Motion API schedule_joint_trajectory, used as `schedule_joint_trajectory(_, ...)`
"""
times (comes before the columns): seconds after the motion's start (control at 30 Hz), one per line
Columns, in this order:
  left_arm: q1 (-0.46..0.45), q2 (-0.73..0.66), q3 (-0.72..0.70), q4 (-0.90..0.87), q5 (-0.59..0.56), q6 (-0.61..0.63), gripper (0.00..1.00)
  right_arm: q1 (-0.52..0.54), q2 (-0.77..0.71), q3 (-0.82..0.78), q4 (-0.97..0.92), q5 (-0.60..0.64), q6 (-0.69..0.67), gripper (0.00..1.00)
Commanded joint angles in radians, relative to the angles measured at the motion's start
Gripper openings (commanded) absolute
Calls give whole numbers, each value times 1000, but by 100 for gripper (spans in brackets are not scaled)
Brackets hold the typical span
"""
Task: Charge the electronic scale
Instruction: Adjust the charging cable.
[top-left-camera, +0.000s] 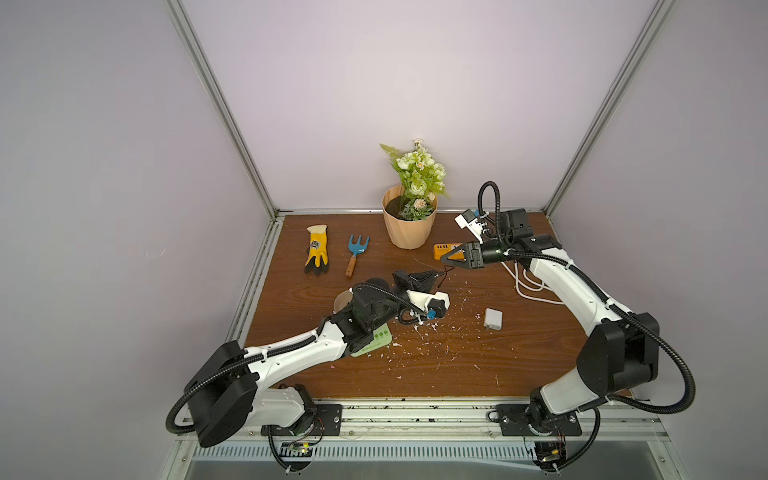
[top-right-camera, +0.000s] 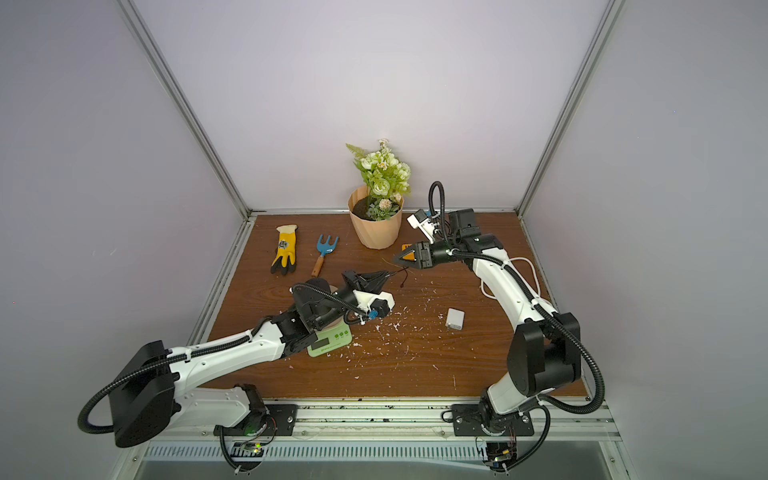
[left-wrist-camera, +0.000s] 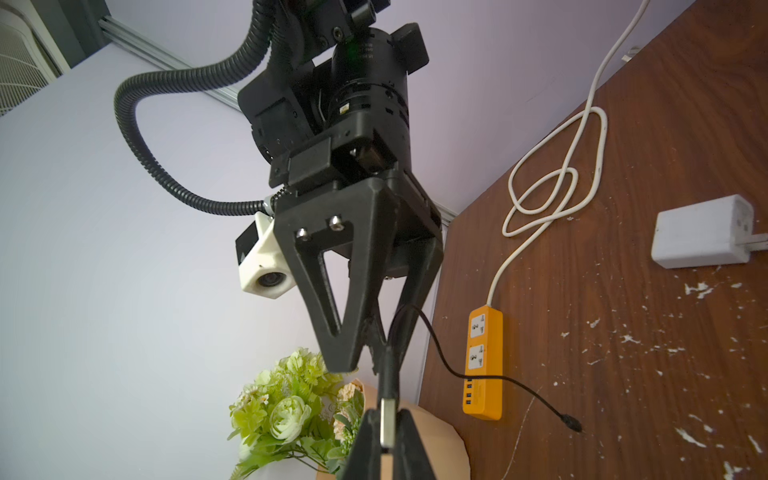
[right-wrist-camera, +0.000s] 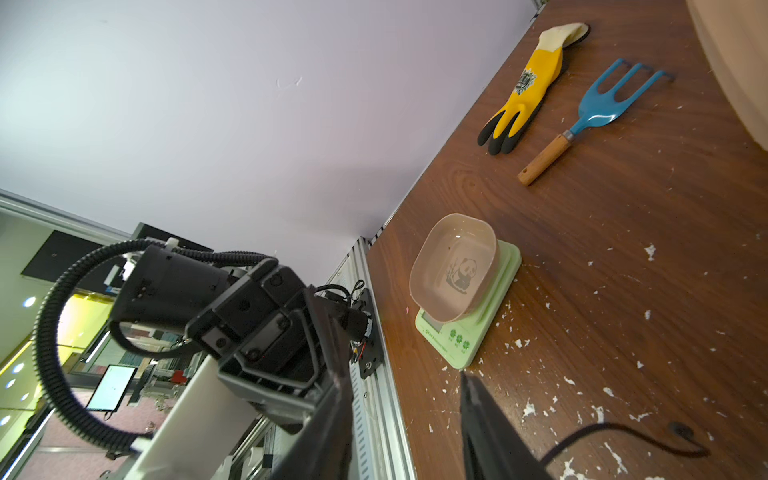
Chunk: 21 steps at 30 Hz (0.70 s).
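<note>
On the wooden table (top-left-camera: 457, 374), the electronic scale (right-wrist-camera: 469, 299) was located at the near left, partly covered by the left arm in both top views; no lead was seen connected to it. The orange power strip (left-wrist-camera: 484, 361) was placed toward the back and the white charger cube (left-wrist-camera: 702, 232) right of centre. The black cable (right-wrist-camera: 602, 425) was seen plugged into neither. The left gripper (left-wrist-camera: 387, 412) was clamped on the cable's USB plug (left-wrist-camera: 386, 432), raised above the table. The right gripper (top-left-camera: 444, 259) was positioned opposite, its jaws partly apart around the cable behind the plug. The small connector (left-wrist-camera: 572, 424) hung free above the table. Only the pickup was judged complete; both connections remained outstanding.
</note>
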<state>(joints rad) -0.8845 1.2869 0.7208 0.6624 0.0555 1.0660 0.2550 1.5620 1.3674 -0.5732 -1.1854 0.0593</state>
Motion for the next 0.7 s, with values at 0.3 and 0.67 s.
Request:
schedule_joint_trajectory(0.3, -10, 33, 60, 11, -49, 120, 11, 8, -63, 20, -95, -65, -137, 45)
schedule_joint_trajectory(0.67, -10, 61, 86, 41, -47, 135, 10, 8, -85, 0, -96, -125, -145, 43)
